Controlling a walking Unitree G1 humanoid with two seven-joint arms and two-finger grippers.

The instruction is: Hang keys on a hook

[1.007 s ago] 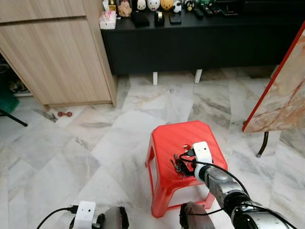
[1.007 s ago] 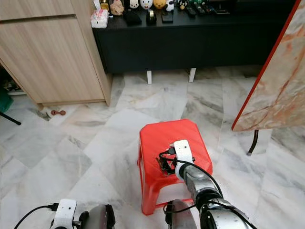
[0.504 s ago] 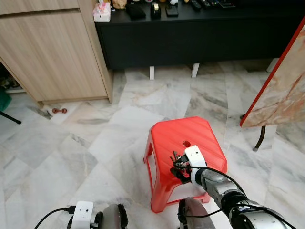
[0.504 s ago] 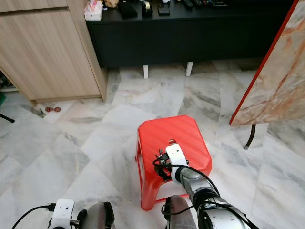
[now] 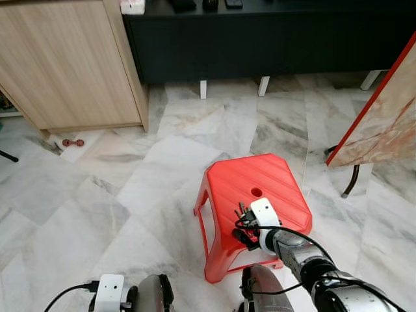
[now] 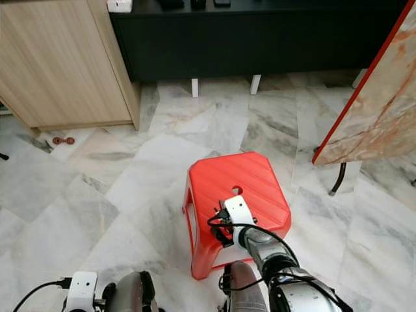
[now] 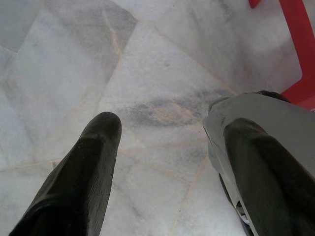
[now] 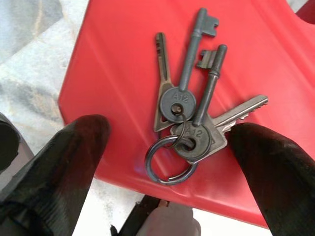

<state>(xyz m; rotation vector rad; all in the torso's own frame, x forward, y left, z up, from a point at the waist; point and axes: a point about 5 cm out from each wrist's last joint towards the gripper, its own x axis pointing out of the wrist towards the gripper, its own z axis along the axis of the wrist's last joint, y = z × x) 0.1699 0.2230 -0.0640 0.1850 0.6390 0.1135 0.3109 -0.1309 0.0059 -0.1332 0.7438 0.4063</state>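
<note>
A bunch of several grey keys (image 8: 187, 118) on a metal ring lies flat on the red plastic stool (image 5: 260, 175), close to its near left edge. My right gripper (image 8: 170, 132) is open just above it, one black finger on each side of the bunch, touching nothing. In the left eye view the right gripper (image 5: 244, 224) hovers at that edge, below the stool's round hole. Low beside my body, the left gripper (image 7: 170, 125) hangs open over the marble floor with nothing between its fingers.
A wooden cabinet (image 5: 65, 58) stands at the far left and a black low console (image 5: 260, 39) runs along the back. A red-edged marble slab (image 5: 383, 123) leans at the right. A small red dumbbell-shaped toy (image 5: 73, 142) lies by the cabinet.
The head views have shifted, so the console top has slid out of view. My right gripper has stayed over the keys at the stool's near edge. The left arm has not moved.
</note>
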